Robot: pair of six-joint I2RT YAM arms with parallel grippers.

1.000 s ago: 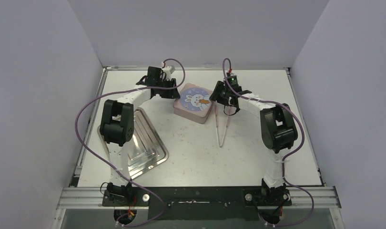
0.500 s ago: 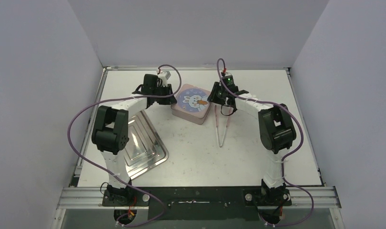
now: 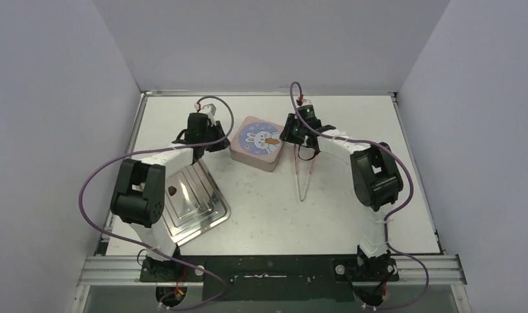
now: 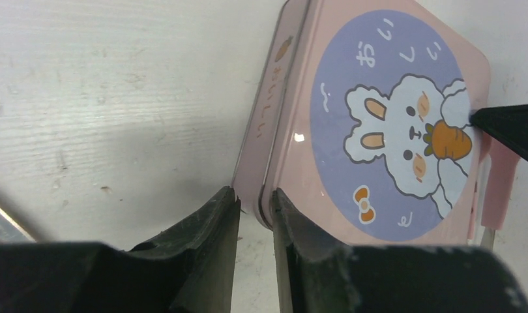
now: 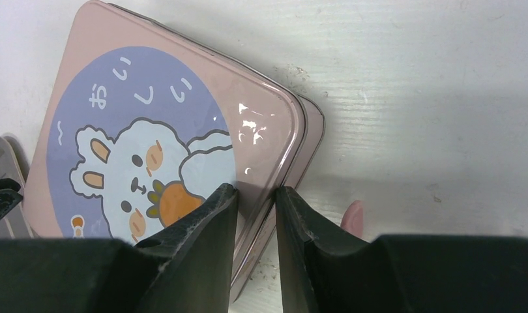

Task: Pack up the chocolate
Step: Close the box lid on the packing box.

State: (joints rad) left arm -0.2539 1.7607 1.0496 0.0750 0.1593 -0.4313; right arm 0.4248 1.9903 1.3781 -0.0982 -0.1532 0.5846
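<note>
Pink tin [image 4: 266,124], purple rabbit lid [image 4: 392,130]

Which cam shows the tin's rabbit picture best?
Left wrist: rabbit picture large, sharp, nearly whole. Right wrist: fingers hide its lower part. Top: whole tin, picture tiny.

**Enclosure and work surface**

One table [image 3: 274,215]: white, matt, scuffed and faintly speckled, with thin metal edging. One back wall [image 3: 268,39], one left wall [image 3: 46,130] and one right wall [image 3: 483,130]: all plain pale grey, closing in three sides. One slotted aluminium rail [image 3: 444,267] along the near edge. Light even, shadows soft.
</note>
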